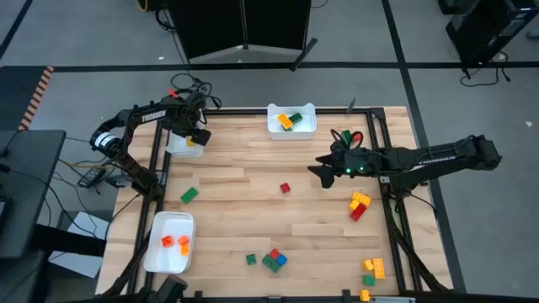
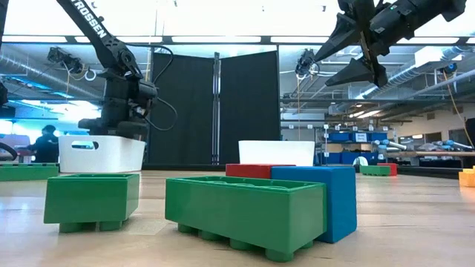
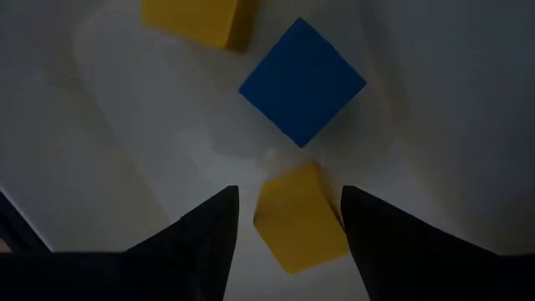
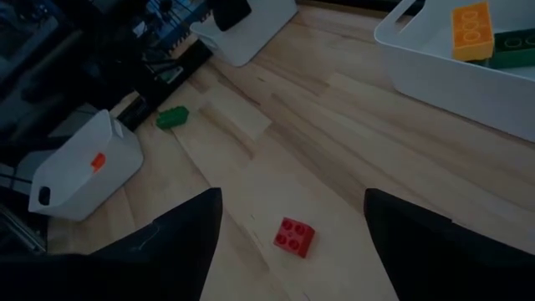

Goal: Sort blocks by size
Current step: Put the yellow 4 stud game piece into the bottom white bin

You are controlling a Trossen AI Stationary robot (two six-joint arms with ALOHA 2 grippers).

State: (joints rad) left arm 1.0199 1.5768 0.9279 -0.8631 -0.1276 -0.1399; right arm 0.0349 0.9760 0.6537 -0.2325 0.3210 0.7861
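My left gripper [image 3: 288, 221] hangs inside the white tray [image 1: 178, 148] at the upper left of the high view, fingers parted, with a small yellow block [image 3: 299, 219] lying loose between them on the tray floor. I cannot tell whether either finger touches it. Just beyond it lies a blue block [image 3: 303, 81], and another yellow block [image 3: 196, 20] sits at the top edge of my left wrist view.

My right gripper [image 4: 292, 219] hovers open and empty above the table's right centre. Below it a small red block [image 4: 294, 237] sits alone on the wood.

The top-centre tray [image 1: 303, 124] holds orange and green blocks, the lower-left tray [image 1: 157, 252] orange ones. A green block [image 1: 189, 194] lies left of centre; a green, red and blue cluster [image 1: 274, 259] sits at bottom centre. Yellow, orange and red blocks [image 1: 360, 205] lie at the right.
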